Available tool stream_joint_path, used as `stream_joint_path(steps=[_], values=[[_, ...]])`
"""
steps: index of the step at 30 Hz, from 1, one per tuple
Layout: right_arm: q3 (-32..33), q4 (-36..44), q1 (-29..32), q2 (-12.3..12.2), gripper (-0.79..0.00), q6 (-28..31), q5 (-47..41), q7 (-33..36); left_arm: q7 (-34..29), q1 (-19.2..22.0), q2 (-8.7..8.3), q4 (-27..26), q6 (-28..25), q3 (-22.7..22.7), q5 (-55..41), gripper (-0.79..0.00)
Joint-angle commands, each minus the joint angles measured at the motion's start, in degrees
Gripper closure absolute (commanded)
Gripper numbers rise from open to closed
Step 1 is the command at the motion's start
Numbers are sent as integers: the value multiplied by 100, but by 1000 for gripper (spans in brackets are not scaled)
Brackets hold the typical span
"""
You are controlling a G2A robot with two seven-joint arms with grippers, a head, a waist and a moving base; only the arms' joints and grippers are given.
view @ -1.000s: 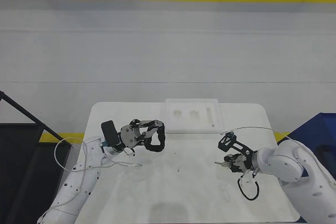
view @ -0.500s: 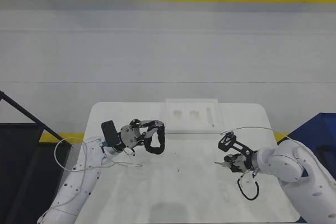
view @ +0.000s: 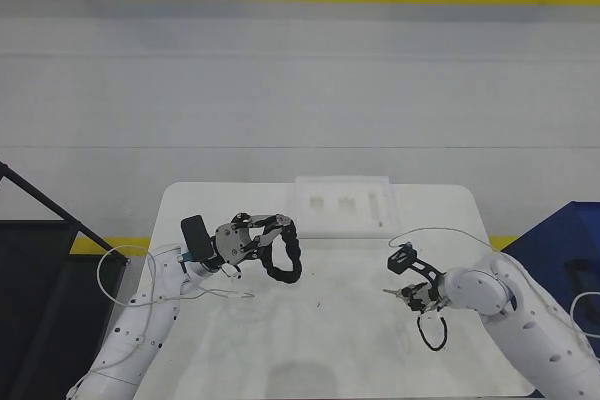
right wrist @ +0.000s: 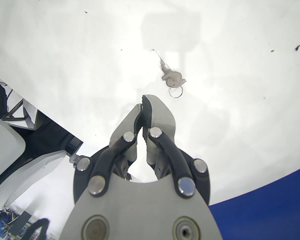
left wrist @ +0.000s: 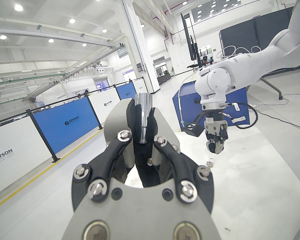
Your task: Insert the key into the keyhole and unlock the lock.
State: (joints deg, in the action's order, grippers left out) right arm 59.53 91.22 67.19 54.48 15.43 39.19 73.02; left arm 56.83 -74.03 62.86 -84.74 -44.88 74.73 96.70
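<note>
The key [right wrist: 173,78] lies flat on the white bench [view: 330,330] with its small ring attached, and nothing touches it. The right pincer [right wrist: 143,101] is just beside the key's ring end, its two fingers pressed together with nothing between them. Seen from the left wrist, its tips point down toward the bench right by the key.

Well apart from the key, toward the left arm's side of the bench, the left pincer [left wrist: 140,108] is held off the surface. It is clamped on the lock [left wrist: 143,119], with the lock's chrome barrel standing up between the two fingers. The lock's black cable curls out in a loop on the side facing the key.

A shallow white tray [view: 342,205] sits at the far edge of the bench, well apart from the key and roughly between the two arms. A thin black wire loop [view: 432,335] hangs from the right wrist near the key, on the side away from the tray. Small dark specks dot the bench around the key.
</note>
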Motion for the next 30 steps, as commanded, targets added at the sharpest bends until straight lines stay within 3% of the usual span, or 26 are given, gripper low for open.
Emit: stream_joint_path(steps=[1,6,8,30], values=[[-80,-131,-65,26,-185,-138,10,-31,0,0,0,0,0,0,0,0],[-170,-592,-211,86,-222,-334,-67,-356,0,0,0,0,0,0,0,0],[-195,-733,-274,103,-274,-412,-54,-416,0,0,0,0,0,0,0,0],[-308,-1622,-526,216,-262,-496,-597,-651,0,0,0,0,0,0,0,0]])
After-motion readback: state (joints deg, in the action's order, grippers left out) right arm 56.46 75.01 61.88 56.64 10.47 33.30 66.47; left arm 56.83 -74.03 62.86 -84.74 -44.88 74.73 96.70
